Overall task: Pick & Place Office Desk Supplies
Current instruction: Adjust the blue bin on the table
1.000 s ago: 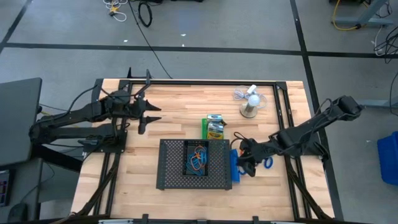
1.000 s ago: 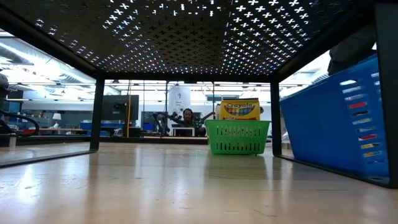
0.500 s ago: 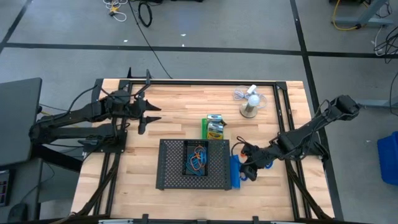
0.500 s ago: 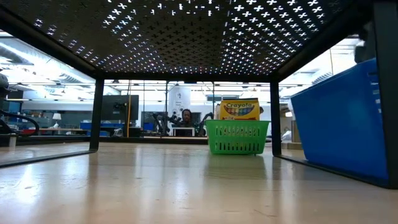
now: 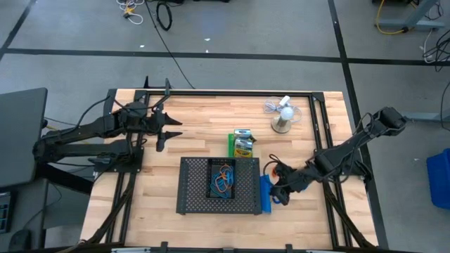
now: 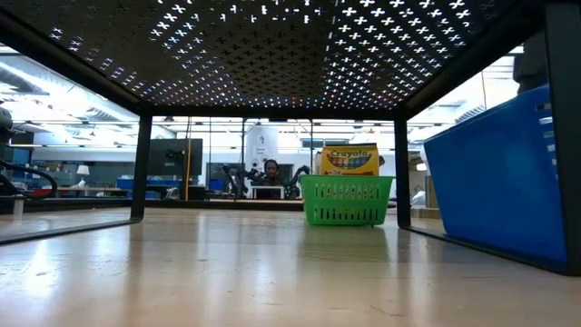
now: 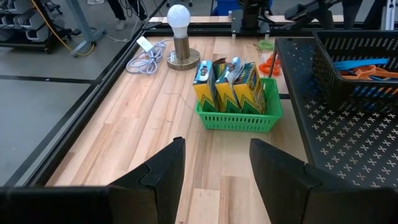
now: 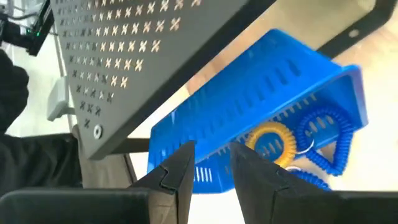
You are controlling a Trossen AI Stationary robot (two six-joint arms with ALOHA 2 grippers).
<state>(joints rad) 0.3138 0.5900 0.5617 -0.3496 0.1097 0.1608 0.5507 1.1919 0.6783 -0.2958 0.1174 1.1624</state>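
Left arm unmoved, right claw (image 5: 278,194) still holding blue bin (image 5: 266,191)

Robotics lab bench
Taped grey floor (image 5: 232,42), loose cables (image 5: 163,14), monitors (image 6: 171,156) and workstations behind (seen under the tray).

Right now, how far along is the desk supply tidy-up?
Done: crayon box sits in the green bin; bands lie in the black bin. In hand: right gripper at the blue bin, coils inside. Left gripper waits, open.
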